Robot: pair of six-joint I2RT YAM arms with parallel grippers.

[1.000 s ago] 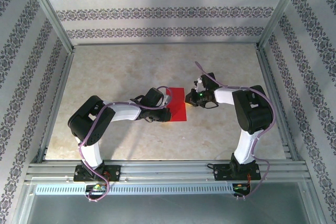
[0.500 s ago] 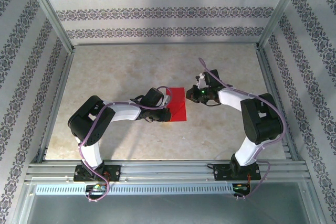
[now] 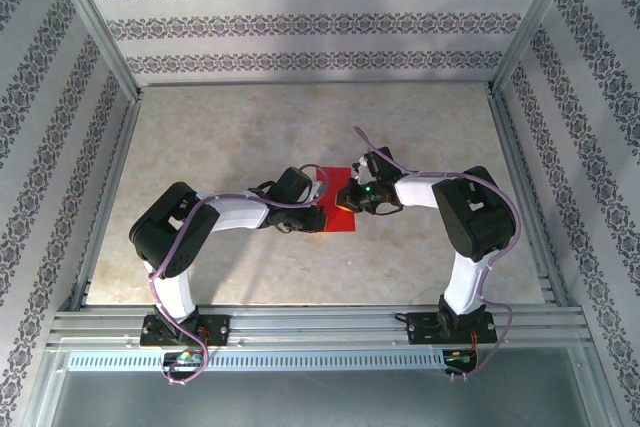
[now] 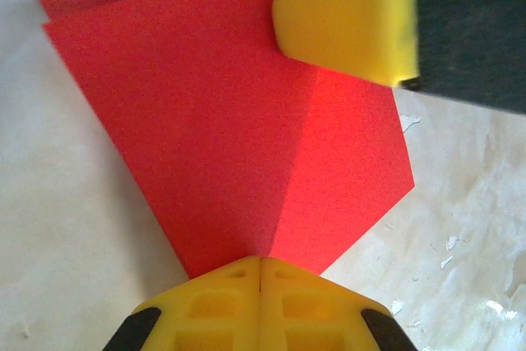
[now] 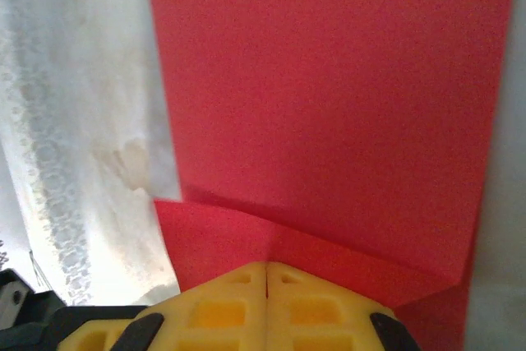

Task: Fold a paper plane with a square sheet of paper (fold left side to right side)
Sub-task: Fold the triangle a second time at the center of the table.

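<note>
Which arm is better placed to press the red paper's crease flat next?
Right, likely. The right gripper, shut, sits on the red paper at the far end of the crease; the left gripper, also shut, pins the near tip.

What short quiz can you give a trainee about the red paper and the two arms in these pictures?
1. On the right tool, which is above the thin bright red paper sheet, what colour are the fingers?
2. True or false: the paper sheet lies fully flat, with no crease.
3. The left tool is: A) wide open; B) shut; C) shut on a cup.

Key:
1. Yellow.
2. False; the left wrist view shows a clear crease.
3. B.
</note>
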